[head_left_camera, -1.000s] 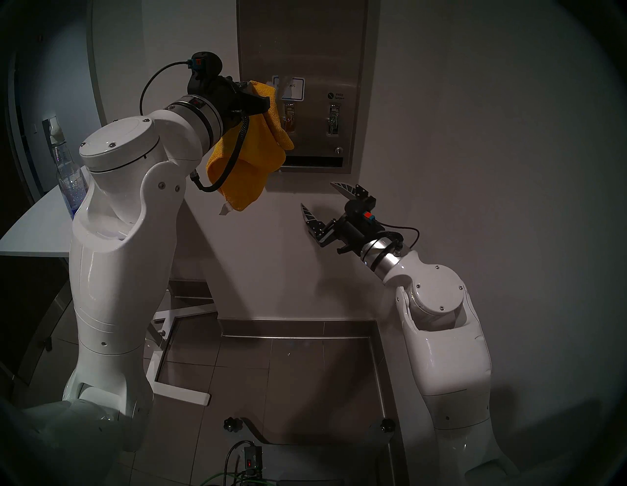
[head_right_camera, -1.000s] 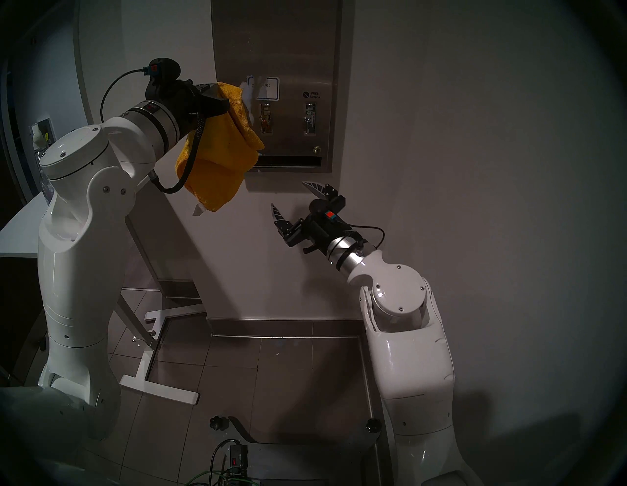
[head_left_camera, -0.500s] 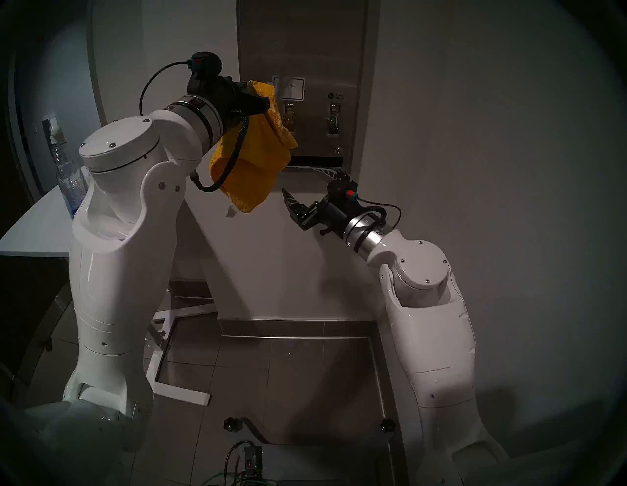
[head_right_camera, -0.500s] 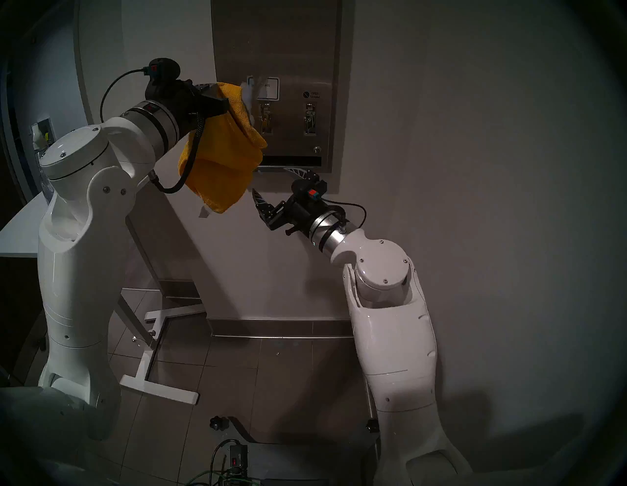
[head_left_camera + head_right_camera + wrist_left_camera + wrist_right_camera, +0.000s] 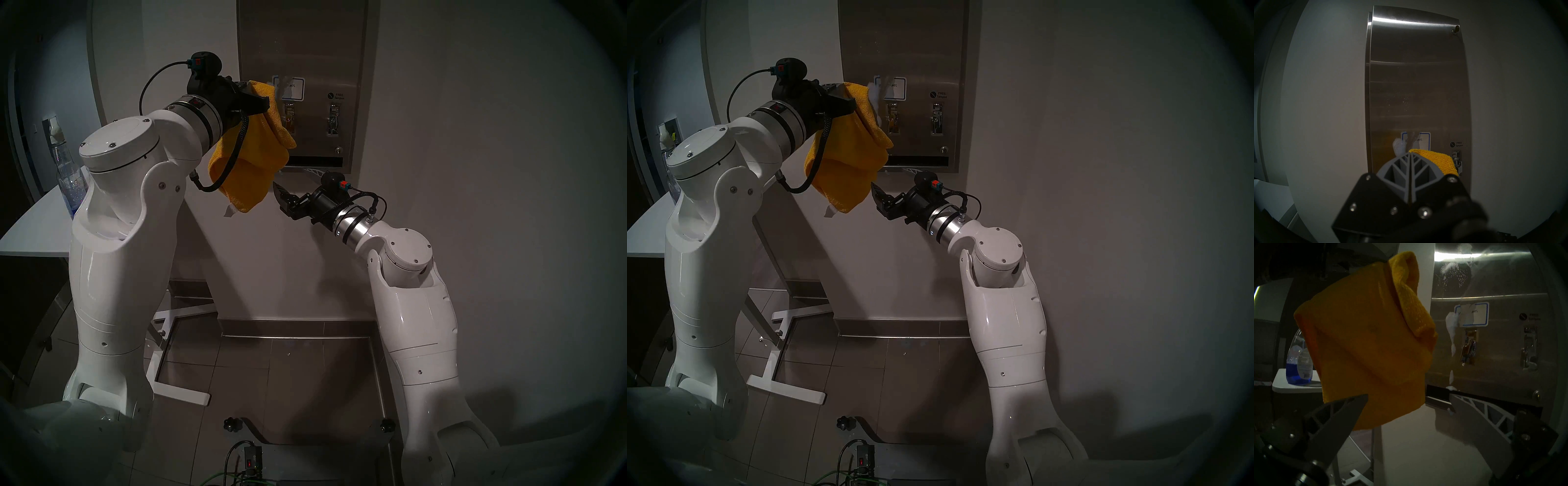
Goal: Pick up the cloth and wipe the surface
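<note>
The cloth [image 5: 252, 159], one mustard waffle-weave rag, hung in soft folds at upper centre of the head view, just left of the panel [image 5: 305, 44]. The left gripper [image 5: 1410, 153] had its two ribbed grey fingers pressed together, pinching the cloth's top edge. The panel was one tall sheet of brushed steel, carrying two coin knobs, the left knob [image 5: 1468, 346] and the right knob [image 5: 1530, 348], one white label [image 5: 1474, 314] edged in blue, and one dark slot [image 5: 315, 161] along its foot. White foam [image 5: 1452, 327] streaked the steel beside the label. The right gripper [image 5: 1407, 403] had its two lattice fingers spread wide at lower centre of its wrist view, the cloth's lower hem hanging between them, contact not discernible. One clear bottle [image 5: 1299, 361] of blue liquid stood on the white table [image 5: 1296, 388] at left
</note>
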`<action>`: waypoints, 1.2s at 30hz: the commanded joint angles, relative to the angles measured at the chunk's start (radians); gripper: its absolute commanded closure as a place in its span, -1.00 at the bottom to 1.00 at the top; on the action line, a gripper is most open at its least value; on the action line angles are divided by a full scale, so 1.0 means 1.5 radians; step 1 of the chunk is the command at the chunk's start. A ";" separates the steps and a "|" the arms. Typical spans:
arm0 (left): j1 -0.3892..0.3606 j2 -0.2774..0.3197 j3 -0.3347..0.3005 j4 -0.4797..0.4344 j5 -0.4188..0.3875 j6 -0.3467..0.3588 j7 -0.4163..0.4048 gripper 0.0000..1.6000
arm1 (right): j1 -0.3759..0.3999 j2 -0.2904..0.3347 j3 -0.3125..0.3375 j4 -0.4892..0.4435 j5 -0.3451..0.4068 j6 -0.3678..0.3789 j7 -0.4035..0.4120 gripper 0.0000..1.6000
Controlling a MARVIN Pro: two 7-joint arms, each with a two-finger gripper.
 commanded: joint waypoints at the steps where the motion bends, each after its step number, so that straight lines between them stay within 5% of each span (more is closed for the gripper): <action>1: -0.020 0.000 -0.007 -0.015 0.001 -0.007 -0.001 1.00 | 0.075 -0.030 0.000 0.011 0.031 0.004 0.015 -1.00; 14: -0.020 0.000 -0.007 -0.015 0.002 -0.007 -0.003 1.00 | 0.122 -0.024 0.016 0.082 0.074 0.048 0.084 -1.00; 36: -0.019 -0.002 -0.008 -0.015 0.004 -0.006 -0.004 1.00 | 0.202 -0.055 0.022 0.156 0.092 0.016 0.110 -1.00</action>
